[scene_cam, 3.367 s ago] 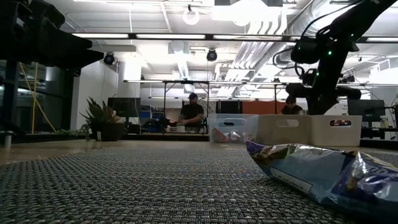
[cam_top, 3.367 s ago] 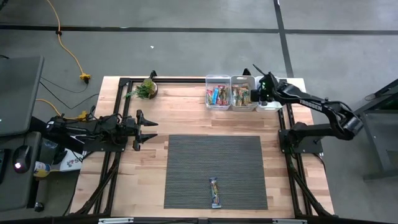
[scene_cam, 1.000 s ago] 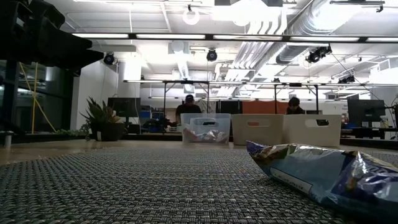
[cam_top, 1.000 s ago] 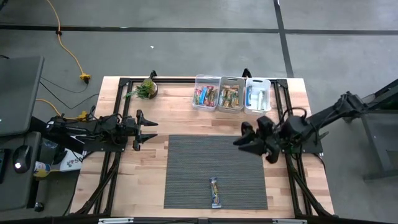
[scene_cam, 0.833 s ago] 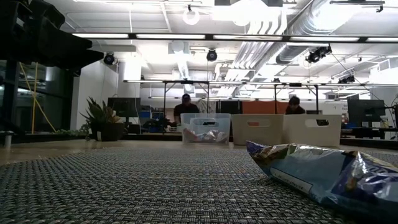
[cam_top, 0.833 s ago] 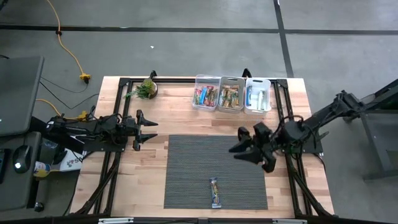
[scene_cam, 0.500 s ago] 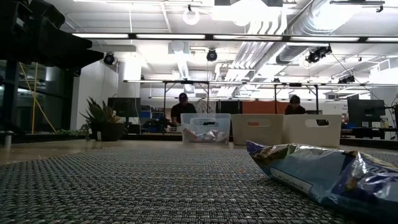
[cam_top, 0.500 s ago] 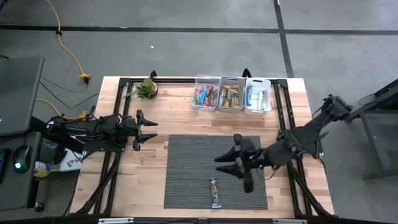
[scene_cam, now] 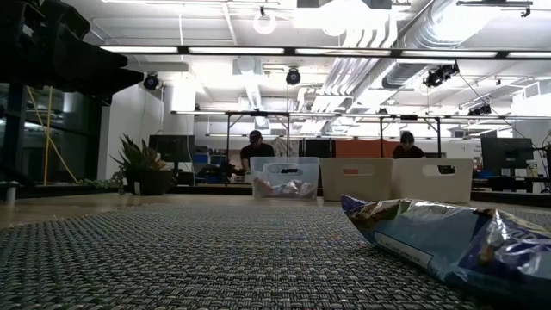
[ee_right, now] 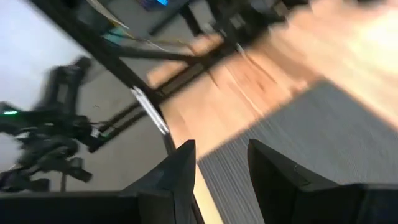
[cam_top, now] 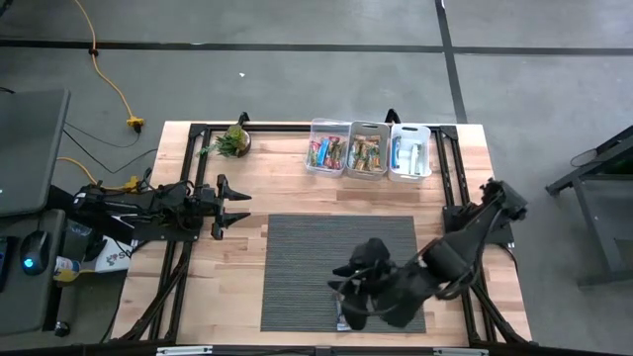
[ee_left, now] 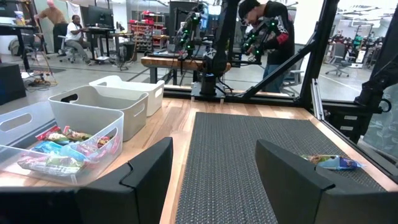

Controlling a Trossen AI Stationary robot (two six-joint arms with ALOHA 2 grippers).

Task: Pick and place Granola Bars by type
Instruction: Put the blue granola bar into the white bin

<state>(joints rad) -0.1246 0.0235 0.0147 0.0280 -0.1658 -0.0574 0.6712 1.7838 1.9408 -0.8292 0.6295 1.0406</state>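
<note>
A: Where's the bar [cam_top: 342,307]?
B: One, alone near the mat's [cam_top: 297,257] front edge. The right gripper [cam_top: 348,295], fingers parted with nothing between, hangs high over it.
A: Room?
B: The mat's otherwise bare. Three bins [cam_top: 369,150] line the counter's [cam_top: 287,188] far edge; the left gripper [cam_top: 235,208], wide, waits at the left side.

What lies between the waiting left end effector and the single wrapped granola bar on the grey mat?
In the high view, only bare wooden tabletop and grey woven mat lie between the left end effector and the blue wrapped granola bar.
</note>
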